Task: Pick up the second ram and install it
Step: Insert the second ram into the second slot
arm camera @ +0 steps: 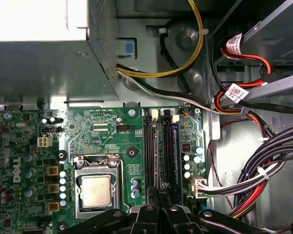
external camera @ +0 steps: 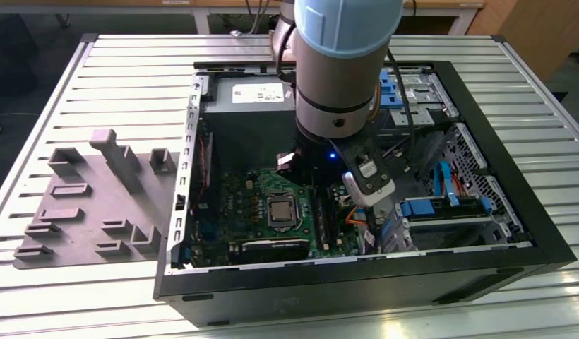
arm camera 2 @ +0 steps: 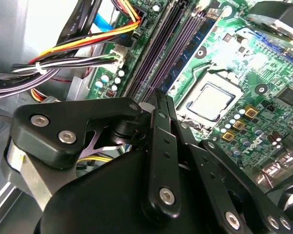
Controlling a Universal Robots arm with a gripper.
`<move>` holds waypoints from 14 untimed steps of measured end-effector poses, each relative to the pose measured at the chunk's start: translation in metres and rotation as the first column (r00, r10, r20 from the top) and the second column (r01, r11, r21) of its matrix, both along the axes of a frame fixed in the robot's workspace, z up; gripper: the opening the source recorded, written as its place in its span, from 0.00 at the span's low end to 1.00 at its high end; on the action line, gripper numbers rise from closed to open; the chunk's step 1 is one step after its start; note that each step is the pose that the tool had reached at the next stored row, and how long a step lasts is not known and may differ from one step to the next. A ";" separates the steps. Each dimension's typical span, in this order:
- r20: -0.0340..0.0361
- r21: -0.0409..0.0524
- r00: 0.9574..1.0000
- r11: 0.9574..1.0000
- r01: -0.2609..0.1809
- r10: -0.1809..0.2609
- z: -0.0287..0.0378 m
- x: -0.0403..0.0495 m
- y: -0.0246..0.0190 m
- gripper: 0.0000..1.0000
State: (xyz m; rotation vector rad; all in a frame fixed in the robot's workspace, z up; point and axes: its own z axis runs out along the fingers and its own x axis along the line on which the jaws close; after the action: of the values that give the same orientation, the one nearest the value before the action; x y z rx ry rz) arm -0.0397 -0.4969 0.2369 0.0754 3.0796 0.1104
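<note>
My gripper (arm camera 2: 161, 100) is down inside the open computer case, its two black fingers pressed together with no gap that I can see. Its tips hover at one end of the long black slots (arm camera: 150, 151) on the green board (arm camera: 100, 139), as both wrist views show. Beside those slots stands a narrow dark strip with a bluish side (arm camera: 173, 151). I cannot tell whether it is the second ram. Nothing sticks out from between the fingers. In the exterior view the arm (external camera: 337, 85) reaches down over the middle of the case.
The processor socket (arm camera: 95, 187) lies beside the slots. Bundles of coloured cables (arm camera: 263, 165) and a metal power supply box (arm camera: 49, 53) crowd the case around the board. A grey moulded tray (external camera: 92, 205) with raised blocks lies at the exterior view's left. The case walls (external camera: 365, 282) enclose the work area.
</note>
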 end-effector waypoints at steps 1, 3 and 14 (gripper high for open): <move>-0.001 0.000 1.000 1.000 0.000 0.000 -0.0003 0.0007 0.0001 0.11; -0.003 0.000 1.000 1.000 0.000 0.000 -0.0007 0.0019 0.0005 0.11; -0.011 0.000 1.000 1.000 -0.001 0.001 -0.0036 0.0062 0.0046 0.11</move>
State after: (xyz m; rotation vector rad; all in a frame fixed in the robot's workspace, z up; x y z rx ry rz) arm -0.0335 -0.4923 0.2333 0.0749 3.0911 0.1102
